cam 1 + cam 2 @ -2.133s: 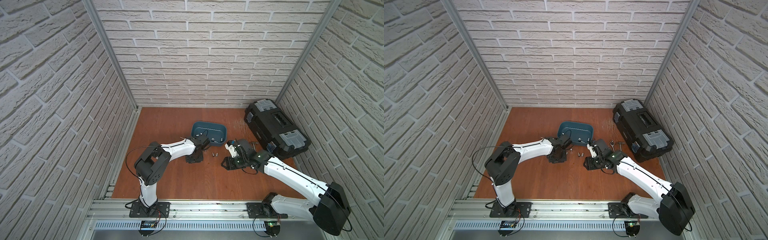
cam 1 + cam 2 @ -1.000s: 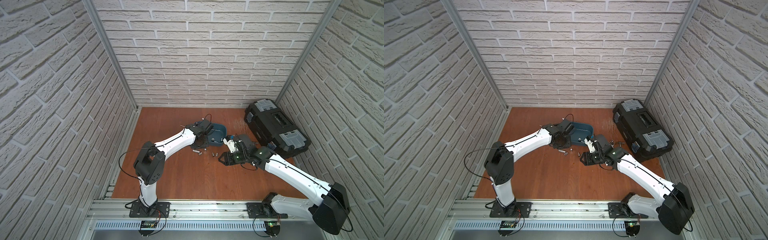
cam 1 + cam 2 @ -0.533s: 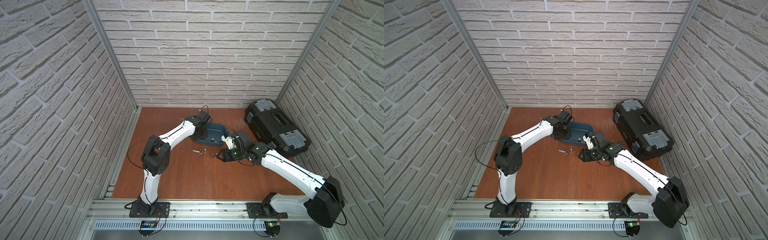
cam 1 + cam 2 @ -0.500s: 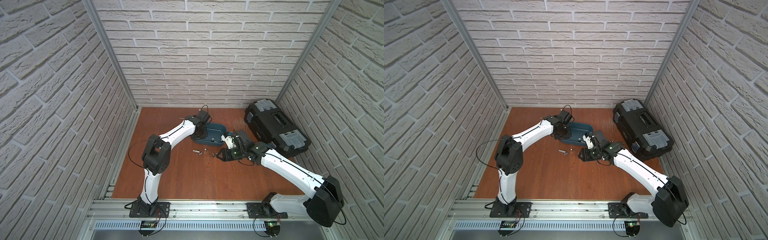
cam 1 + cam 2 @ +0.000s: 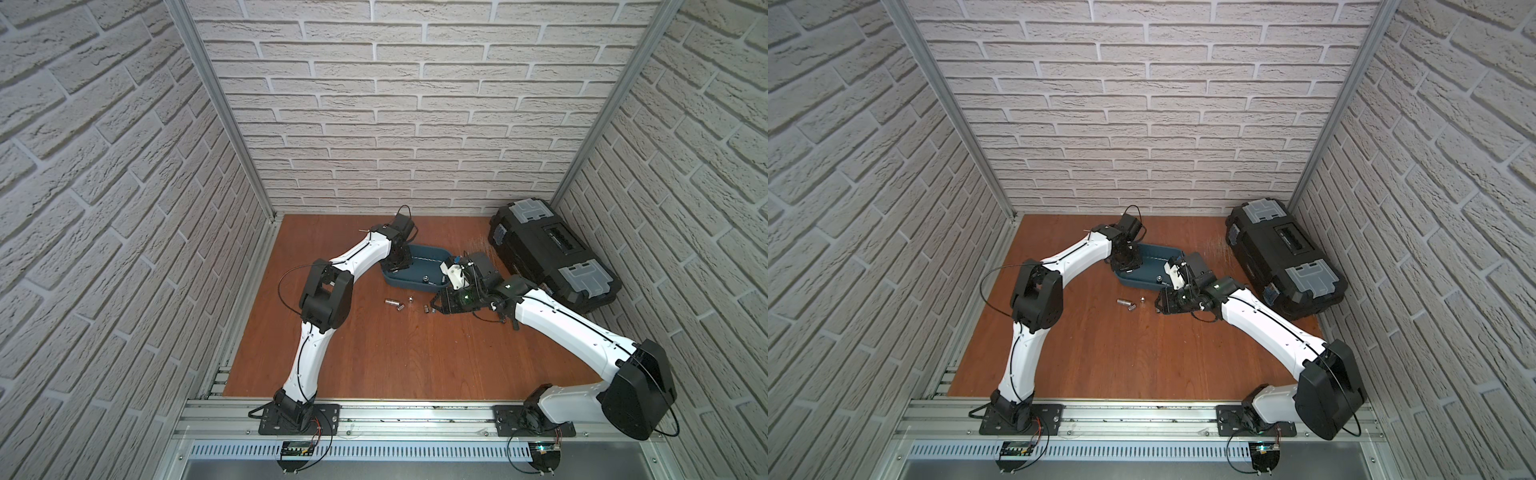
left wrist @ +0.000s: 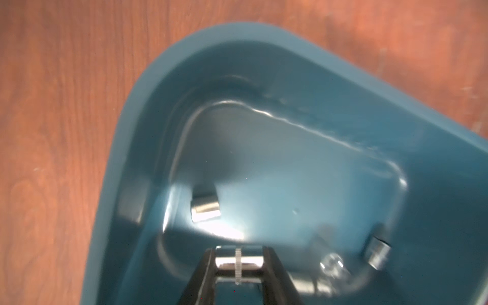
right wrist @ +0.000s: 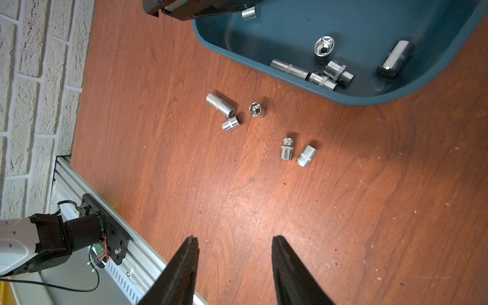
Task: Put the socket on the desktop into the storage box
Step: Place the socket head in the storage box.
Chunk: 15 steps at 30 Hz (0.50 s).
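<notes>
The teal storage box [image 5: 399, 285] [image 5: 1133, 283] sits mid-desktop [image 5: 374, 353]. My left gripper [image 6: 239, 260] [image 5: 397, 266] hangs inside the box's left end, shut on a short silver socket [image 6: 239, 262] held crosswise between the fingers. Several sockets lie on the box floor, one just ahead of the jaws [image 6: 204, 205]. In the right wrist view several more sockets rest on the wood in front of the box: a group of three [image 7: 220, 104] and a pair [image 7: 287, 149]. My right gripper [image 7: 235, 243] [image 5: 436, 303] stands open and empty, just right of that pair.
A large black toolbox [image 5: 548, 253] [image 5: 1283, 245] with grey latches stands at the back right, close behind my right forearm. Brick walls enclose three sides. An aluminium rail [image 5: 374, 415] runs along the front edge.
My left arm has carried the socket from the box's near left corner to over its inside. The right gripper has shifted a little left, toward the loose sockets, still open.
</notes>
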Each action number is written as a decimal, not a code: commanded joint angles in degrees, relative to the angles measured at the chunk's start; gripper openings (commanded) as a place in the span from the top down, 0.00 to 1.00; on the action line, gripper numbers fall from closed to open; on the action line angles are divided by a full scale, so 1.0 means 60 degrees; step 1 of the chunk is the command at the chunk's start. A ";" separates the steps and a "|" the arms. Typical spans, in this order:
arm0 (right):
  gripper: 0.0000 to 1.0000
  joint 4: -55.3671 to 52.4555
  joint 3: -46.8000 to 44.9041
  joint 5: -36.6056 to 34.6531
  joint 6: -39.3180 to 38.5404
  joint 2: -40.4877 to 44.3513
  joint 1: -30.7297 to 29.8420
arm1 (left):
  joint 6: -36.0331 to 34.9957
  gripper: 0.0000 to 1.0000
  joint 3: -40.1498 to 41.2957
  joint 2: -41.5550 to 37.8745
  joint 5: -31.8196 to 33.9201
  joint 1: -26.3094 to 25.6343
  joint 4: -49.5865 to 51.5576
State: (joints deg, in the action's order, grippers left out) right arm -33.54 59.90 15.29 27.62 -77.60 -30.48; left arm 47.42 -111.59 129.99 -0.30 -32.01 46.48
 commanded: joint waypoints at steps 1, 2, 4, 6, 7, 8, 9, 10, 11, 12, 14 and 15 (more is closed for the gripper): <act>0.49 0.0245 0.0155 -0.0010 -0.0120 0.0042 0.0055 | -0.0132 0.80 -0.0342 0.0360 -0.0004 0.0080 0.0245; 0.49 0.0256 0.0126 -0.0007 -0.0106 0.0055 0.0055 | -0.0132 0.80 -0.0342 0.0434 0.0038 0.0091 0.0237; 0.49 0.0250 0.0090 -0.0012 -0.0106 0.0060 0.0056 | -0.0141 0.80 -0.0328 0.0547 0.0117 0.0091 0.0281; 0.49 0.0243 0.0060 -0.0006 -0.0105 0.0087 0.0055 | -0.0140 0.79 -0.0287 0.0643 0.0150 0.0111 0.0285; 0.49 0.0230 0.0040 -0.0017 -0.0114 0.0098 0.0056 | -0.0128 0.79 -0.0283 0.0682 0.0155 0.0109 0.0284; 0.49 0.0229 0.0029 -0.0014 -0.0117 0.0104 0.0056 | -0.0125 0.78 -0.0265 0.0708 0.0152 0.0105 0.0283; 0.49 0.0227 0.0036 -0.0028 -0.0120 0.0099 0.0052 | -0.0113 0.77 -0.0254 0.0719 0.0159 0.0107 0.0295; 0.49 0.0214 0.0037 -0.0036 -0.0120 0.0100 0.0062 | -0.0111 0.76 -0.0240 0.0731 0.0166 0.0114 0.0282; 0.49 0.0226 0.0031 -0.0049 -0.0106 0.0095 0.0069 | -0.0113 0.75 -0.0223 0.0736 0.0169 0.0120 0.0256; 0.49 0.0229 0.0026 -0.0035 -0.0096 0.0087 0.0063 | -0.0110 0.74 -0.0224 0.0743 0.0181 0.0113 0.0261; 0.49 0.0236 0.0022 -0.0030 -0.0090 0.0091 0.0060 | -0.0125 0.64 -0.0225 0.0722 0.0188 0.0120 0.0261; 0.49 0.0231 0.0022 -0.0048 -0.0086 0.0104 0.0070 | -0.0125 0.60 -0.0232 0.0706 0.0210 0.0120 0.0268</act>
State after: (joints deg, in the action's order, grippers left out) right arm -33.54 59.90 15.29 27.62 -77.60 -30.41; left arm 47.07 -112.14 133.49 0.08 -31.77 46.78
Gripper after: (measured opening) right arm 0.507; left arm 0.388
